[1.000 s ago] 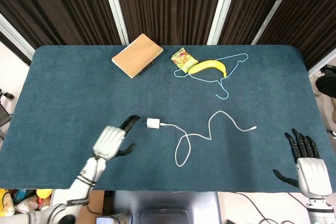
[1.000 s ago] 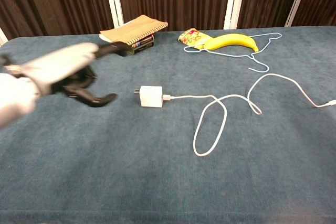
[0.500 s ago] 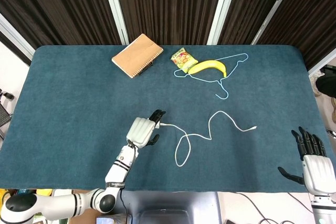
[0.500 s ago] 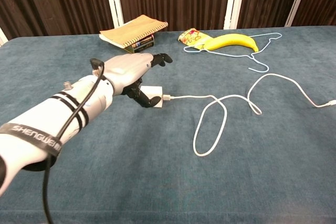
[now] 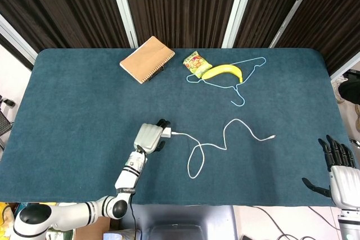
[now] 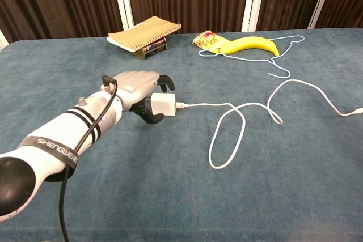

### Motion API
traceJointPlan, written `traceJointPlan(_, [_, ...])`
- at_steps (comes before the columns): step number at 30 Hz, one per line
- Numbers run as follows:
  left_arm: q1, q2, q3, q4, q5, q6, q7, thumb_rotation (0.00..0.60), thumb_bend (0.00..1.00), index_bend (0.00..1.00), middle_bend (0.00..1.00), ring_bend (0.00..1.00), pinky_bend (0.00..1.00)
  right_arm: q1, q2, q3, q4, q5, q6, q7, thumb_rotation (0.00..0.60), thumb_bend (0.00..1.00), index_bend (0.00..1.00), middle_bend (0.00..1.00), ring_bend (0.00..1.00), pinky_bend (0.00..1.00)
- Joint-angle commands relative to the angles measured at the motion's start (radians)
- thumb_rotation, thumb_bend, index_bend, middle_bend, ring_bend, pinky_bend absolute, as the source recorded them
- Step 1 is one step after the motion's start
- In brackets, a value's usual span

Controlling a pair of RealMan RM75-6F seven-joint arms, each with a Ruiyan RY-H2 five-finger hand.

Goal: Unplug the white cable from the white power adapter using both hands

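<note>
- My left hand (image 6: 139, 86) is still open around the white power adapter (image 6: 163, 105), fingers (image 6: 164, 81) curled over its top and thumb tucked underneath. It doesn't grip the brick's body yet; the port end faces the cable.
- Adapter sits on the desk (image 5: 73, 111), left of centre in the head view (image 5: 166, 132); it's not lifted or pinned down yet.
- White cable (image 6: 238, 123) is plugged into the adapter's right face and runs away in loose loops across the blue felt, free end lying well off to the right (image 5: 272, 136). Slack means no tension fighting me.
- My right hand (image 5: 340, 173) is at the desk's near right edge, fingers spread, holding nothing, well apart from the cable. It's out of the chest view.
- Judgement: anchor is not set yet, pull is not started. The right hand needs to come in and pinch the connector just beside the adapter.
- Risk: grabbing the cord mid-loop would only drag the slack.
- Notebook (image 5: 147, 59), banana (image 5: 223, 71), snack packet (image 5: 194, 62) and wire hanger (image 5: 247, 77) are at the far edge, out of the way.
</note>
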Motion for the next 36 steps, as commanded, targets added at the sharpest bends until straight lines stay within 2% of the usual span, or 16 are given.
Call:
traceJointPlan(1, [-0.003,-0.005,0.004,0.013,0.003,0.001,-0.008,0.600,0.39,0.25,0.24,0.95,1.00,0.001,0.000,-0.001,0.000,0.000,-0.001,-0.001,0.600,0.24,0.00,0.00,0.00,0.00])
traceJointPlan(12, [-0.010,-0.031,0.013,0.080,0.033,0.015,-0.055,0.600,0.42,0.36,0.34,0.97,1.00,-0.003,0.002,-0.004,-0.001,-0.008,0.009,0.002,0.600,0.24,0.00,0.00,0.00,0.00])
traceJointPlan(16, [-0.008,-0.040,0.019,0.100,0.069,0.038,-0.090,0.600,0.44,0.44,0.43,0.99,1.00,-0.004,0.001,-0.004,0.000,-0.009,0.011,-0.001,0.600,0.24,0.00,0.00,0.00,0.00])
traceJointPlan(26, [-0.002,-0.054,0.021,0.119,0.110,0.057,-0.157,0.600,0.46,0.58,0.59,1.00,1.00,-0.006,-0.001,-0.008,-0.001,-0.020,0.019,-0.006,0.600,0.24,0.00,0.00,0.00,0.00])
traceJointPlan(33, [0.013,-0.054,0.034,0.127,0.174,0.105,-0.224,0.600,0.56,0.69,0.74,1.00,1.00,-0.005,-0.004,-0.010,0.002,-0.029,0.021,-0.007,0.600,0.24,0.00,0.00,0.00,0.00])
traceJointPlan(34, [0.028,-0.030,0.029,0.069,0.190,0.127,-0.267,0.600,0.58,0.70,0.76,1.00,1.00,0.006,-0.016,-0.011,0.009,-0.066,0.025,0.014,0.600,0.24,0.00,0.00,0.00,0.00])
traceJointPlan(36, [0.046,0.010,0.038,-0.001,0.203,0.138,-0.271,0.600,0.59,0.71,0.77,1.00,1.00,0.019,-0.040,-0.007,0.031,-0.106,0.039,0.053,0.600,0.24,0.00,0.00,0.00,0.00])
